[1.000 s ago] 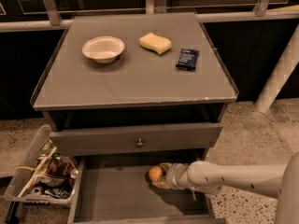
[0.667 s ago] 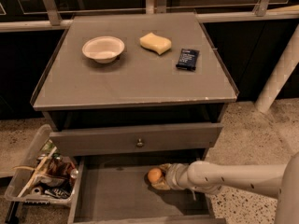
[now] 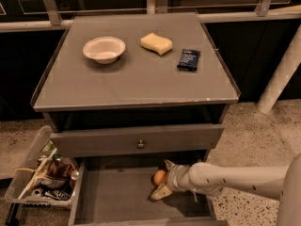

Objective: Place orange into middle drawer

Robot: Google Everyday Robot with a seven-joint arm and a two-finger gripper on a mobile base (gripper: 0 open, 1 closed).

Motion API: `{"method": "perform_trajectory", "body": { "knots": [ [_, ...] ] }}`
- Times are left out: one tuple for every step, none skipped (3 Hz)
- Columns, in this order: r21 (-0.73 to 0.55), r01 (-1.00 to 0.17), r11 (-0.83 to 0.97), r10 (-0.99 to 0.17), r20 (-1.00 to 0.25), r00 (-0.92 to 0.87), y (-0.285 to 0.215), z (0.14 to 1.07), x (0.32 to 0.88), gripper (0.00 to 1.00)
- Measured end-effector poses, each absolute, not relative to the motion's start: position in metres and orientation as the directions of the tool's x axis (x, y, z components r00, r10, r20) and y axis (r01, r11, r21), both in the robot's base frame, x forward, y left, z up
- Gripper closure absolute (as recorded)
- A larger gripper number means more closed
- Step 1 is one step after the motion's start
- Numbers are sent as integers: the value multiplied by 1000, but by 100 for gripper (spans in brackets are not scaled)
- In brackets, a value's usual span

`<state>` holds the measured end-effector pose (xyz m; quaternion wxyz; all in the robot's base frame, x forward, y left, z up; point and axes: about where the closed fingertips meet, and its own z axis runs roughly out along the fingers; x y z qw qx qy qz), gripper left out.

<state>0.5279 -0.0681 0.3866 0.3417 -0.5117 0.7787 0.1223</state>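
Gripper is inside the open middle drawer, right of centre, reaching in from the right on a pale arm. Orange sits between the two fingers, one behind it toward the cabinet and one in front toward the drawer's open edge. The fingers look open around it, so it is not gripping the orange. Orange lies at the gripper's tip, leftward from the wrist, over the grey floor and well inside the side walls. It rests on the floor. It is a round fruit with no long axis; the finger line runs front to back. Judgement: placing is done, and the next move calls for backing out to the right. Risk is the orange rolling on the flat floor. Knob drawer sits directly above. On the desk, a white bowl, sponge and dark packet are well apart from the action. Bin of clutter stands on the floor at left.
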Motion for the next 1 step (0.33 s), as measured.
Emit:
{"method": "perform_trajectory", "body": {
  "knots": [
    [-159,-881,446,-713,-657,-243,-68,387,528,0]
  ]
}}
